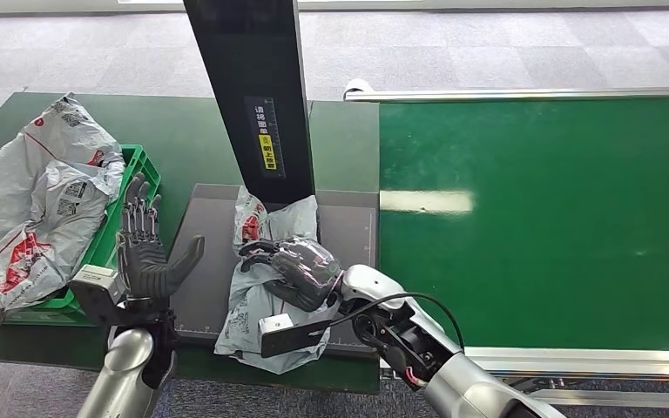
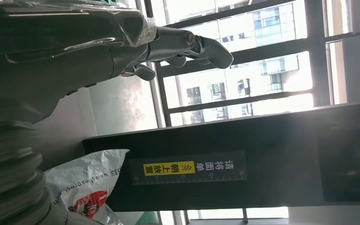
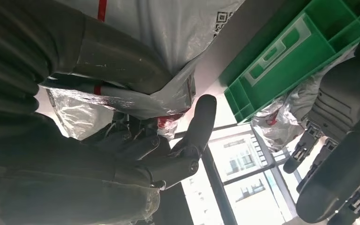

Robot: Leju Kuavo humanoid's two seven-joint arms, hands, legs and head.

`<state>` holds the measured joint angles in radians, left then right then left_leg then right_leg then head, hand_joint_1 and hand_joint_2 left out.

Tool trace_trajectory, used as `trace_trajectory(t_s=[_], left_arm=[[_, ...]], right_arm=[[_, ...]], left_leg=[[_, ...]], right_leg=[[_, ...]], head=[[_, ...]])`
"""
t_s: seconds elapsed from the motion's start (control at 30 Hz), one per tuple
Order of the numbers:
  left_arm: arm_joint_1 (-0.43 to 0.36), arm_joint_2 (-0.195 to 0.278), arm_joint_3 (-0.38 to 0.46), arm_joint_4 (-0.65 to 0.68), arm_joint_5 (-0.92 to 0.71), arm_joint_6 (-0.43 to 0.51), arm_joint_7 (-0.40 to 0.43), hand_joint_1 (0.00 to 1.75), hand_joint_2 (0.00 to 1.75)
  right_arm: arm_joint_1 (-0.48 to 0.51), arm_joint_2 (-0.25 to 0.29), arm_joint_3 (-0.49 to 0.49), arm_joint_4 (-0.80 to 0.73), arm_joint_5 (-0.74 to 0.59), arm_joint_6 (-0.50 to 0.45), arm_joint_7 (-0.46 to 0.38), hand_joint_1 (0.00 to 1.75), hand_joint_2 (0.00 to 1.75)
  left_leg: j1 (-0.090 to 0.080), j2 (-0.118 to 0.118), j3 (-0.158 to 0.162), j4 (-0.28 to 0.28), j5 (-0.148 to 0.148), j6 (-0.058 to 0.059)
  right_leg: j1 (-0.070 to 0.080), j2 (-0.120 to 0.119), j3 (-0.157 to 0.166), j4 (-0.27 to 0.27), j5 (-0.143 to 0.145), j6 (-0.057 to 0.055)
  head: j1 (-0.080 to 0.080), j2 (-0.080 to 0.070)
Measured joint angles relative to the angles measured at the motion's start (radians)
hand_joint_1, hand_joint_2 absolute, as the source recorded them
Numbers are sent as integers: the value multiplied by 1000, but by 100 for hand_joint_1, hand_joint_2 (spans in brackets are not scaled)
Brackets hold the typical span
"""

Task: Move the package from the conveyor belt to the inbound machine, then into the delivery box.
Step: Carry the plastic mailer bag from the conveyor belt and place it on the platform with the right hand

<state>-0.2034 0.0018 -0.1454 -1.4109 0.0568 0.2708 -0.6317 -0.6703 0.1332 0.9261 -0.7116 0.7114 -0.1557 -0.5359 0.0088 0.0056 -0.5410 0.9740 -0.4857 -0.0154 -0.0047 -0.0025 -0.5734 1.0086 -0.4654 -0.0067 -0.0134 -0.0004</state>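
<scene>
My right hand (image 1: 300, 274) lies on top of the package (image 1: 266, 287), fingers curled over its crumpled grey film and gripping it; the right wrist view shows the film bunched between my thumb and fingers. The package rests on the grey platform of the inbound machine (image 1: 348, 228), at the foot of its dark scanner column (image 1: 253, 87), with its near end drooping over the platform's 6 o'clock edge. My left hand (image 1: 144, 252) is raised, fingers spread and holding nothing, at about 9 o'clock from the package and just beside the green delivery box (image 1: 144, 170), which already carries other grey parcels (image 1: 35, 200) heaped toward 9 o'clock. The conveyor belt (image 1: 540, 218) stretches off at 3 o'clock, bare green. I judge the scan stop is the step in hand, with the carry to the box next. To do it well I should keep the grip on a firm fold of film rather than a loose corner, since the bag is limp and will sag; lift it high enough for the drooping end to clear the platform lip and the box wall, then swing toward 9 o'clock. My left hand sits in that path and could take or steady the bag.
</scene>
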Motion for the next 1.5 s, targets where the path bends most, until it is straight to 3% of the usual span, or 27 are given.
trace_trajectory(t_s=[0.03,0.2,0.33,0.37,0.6,1.07,1.13,1.27,1.4,1.5], left_arm=[[-1,0,0,3,0,-2,0,0,175],[-4,0,-2,16,0,-8,0,0,175],[-5,0,-2,19,0,-9,0,0,175],[-6,0,-2,21,0,-9,0,0,175],[-7,-2,-15,30,-6,-11,13,0,175],[-7,0,-38,46,-54,-66,30,0,175],[-9,3,-52,52,-92,-86,39,0,175],[-19,16,-99,68,-231,-125,72,0,175],[-26,35,-157,92,-399,-141,135,0,175],[-27,43,-186,108,-433,-141,148,0,175]], right_arm=[[0,1,2,8,-1,-12,5,99,175],[0,1,4,37,-11,-44,18,99,175],[0,1,5,49,-16,-48,21,3,175],[0,1,4,51,-18,-52,23,0,175],[0,-17,-28,55,-86,-84,26,0,175],[54,-63,-167,-25,-254,-88,-50,0,175],[66,-69,-197,-48,-327,-53,-72,0,175],[107,-80,-283,-113,-523,106,-102,0,175],[142,-97,-338,-160,-567,160,-113,0,175],[156,-105,-358,-179,-573,167,-116,0,175]], left_leg=[[0,0,0,0,0,0],[0,0,0,0,0,0],[0,0,0,0,0,0],[0,0,0,0,0,0],[0,0,1,0,0,0],[0,0,0,1,0,0],[0,0,0,1,0,0],[0,0,0,1,0,0],[0,1,0,1,0,0],[0,0,0,1,0,0]], right_leg=[[0,0,0,0,0,0],[0,0,0,0,0,0],[0,0,0,0,0,0],[0,0,0,0,0,0],[0,0,0,0,0,0],[0,0,0,0,0,0],[0,0,0,0,0,0],[-1,0,0,0,0,0],[-1,0,0,0,0,0],[-1,0,0,0,0,0]], head=[[0,0],[0,0],[0,0],[0,0],[0,0],[0,0],[0,0],[0,0],[0,0],[0,0]])
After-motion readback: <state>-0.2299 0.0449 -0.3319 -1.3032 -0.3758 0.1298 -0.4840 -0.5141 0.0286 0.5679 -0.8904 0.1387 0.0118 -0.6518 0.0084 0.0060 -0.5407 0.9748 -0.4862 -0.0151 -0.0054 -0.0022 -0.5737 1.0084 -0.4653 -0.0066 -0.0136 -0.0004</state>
